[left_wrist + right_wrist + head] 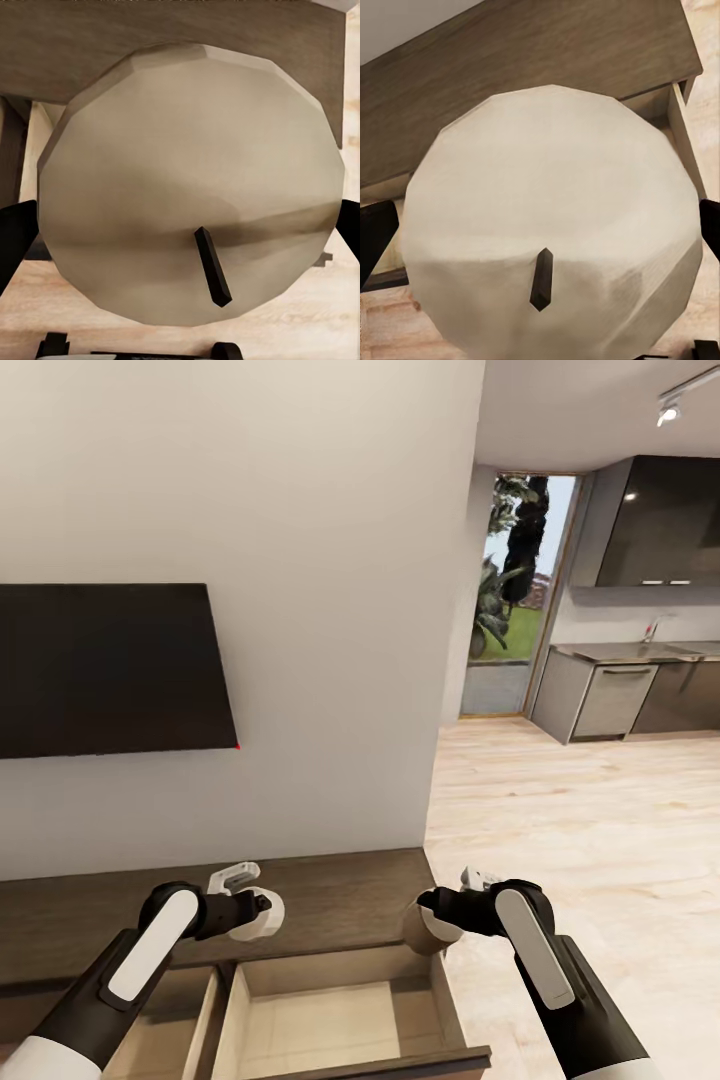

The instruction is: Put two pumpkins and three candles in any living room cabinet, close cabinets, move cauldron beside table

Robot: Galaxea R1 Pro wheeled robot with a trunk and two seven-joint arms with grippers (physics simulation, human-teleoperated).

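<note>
You had both arms drawn in over the low, long dark-brown wood cabinet (330, 905) under the black wall-mounted screen (105, 670), and the reason was plain: its two pale-lined drawers stood pulled out below the arms, the right-hand drawer (345, 1010) wide open and the left-hand drawer (175, 1020) beside it partly hidden by your left arm. Your left gripper (240, 882) was closed around a short stubby cream-beige candle (191, 187) with a dark wick; the left wrist view looked straight down on its flat top, black finger pads (13, 240) pressing at either side. Your right gripper (470, 880) was likewise clamped on a second cream-beige candle (551, 225), held just over the right front corner of the cabinet, with the open drawer showing behind it in the right wrist view. Both candles were carried wick-up and above the cabinet top, not yet inside either drawer, so I judge this as the moment before lowering them in. The right candle sat near the drawer's side wall, so releasing it there risked catching the edge. Beyond the wall lay a light wood plank floor (590, 810) leading to grey kitchen units (620, 695).
</note>
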